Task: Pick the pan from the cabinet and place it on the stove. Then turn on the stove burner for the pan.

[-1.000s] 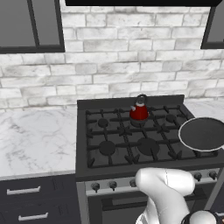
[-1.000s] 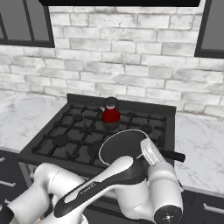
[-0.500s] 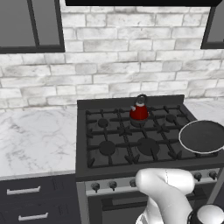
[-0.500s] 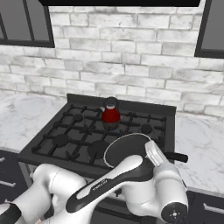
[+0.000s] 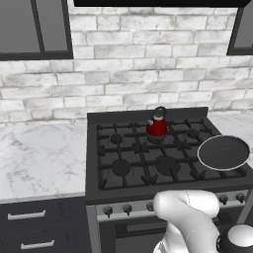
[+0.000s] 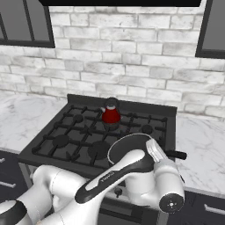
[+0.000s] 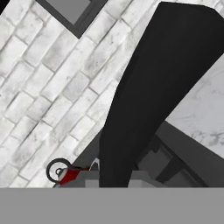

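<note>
Above the big stove (image 5: 148,153), over its front right corner, the hand holds the pan (image 5: 223,152), out of the cabinet already. A little red kettle (image 5: 157,124) stands farther back. No knob looks turned yet. The hand is pinching the pan's handle.

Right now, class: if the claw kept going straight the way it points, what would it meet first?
Most likely the brick wall: the dark pan close ahead in the hand view is already held. The brick wall lies behind it, though depth is unclear.
</note>
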Robot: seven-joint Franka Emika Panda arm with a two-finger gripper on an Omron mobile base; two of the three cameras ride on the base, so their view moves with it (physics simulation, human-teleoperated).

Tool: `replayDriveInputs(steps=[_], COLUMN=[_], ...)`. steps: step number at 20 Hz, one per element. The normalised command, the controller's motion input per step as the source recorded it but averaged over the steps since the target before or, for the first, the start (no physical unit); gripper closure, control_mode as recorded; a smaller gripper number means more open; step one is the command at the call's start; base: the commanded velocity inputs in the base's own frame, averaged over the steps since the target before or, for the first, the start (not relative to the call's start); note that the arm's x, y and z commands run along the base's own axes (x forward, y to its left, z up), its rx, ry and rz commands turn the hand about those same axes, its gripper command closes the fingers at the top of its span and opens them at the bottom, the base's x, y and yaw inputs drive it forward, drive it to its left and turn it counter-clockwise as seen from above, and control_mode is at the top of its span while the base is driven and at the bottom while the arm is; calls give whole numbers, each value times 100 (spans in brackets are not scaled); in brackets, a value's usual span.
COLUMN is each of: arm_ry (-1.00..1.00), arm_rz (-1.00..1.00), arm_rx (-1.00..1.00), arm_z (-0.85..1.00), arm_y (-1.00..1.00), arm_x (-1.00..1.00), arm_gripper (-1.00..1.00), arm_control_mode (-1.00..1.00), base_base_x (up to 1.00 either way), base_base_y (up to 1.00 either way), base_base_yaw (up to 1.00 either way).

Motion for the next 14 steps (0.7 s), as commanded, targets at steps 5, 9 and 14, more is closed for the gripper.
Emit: replayDriveInputs(steps=[5,9,14], arm_ry=[3,2,5], arm_rz=[-2,-2,-1], arm_rx=[-5,-8,-9], arm_z=[-36,-25,-12], arm_y=[-3,-1,-2], arm_x=[14,11,17], arm_gripper=[100,100,100], arm_control_mode=[-100,-100,-100], base_base_x=[0,0,0], base_base_y=[0,0,0], base_base_yaw=[0,0,0])
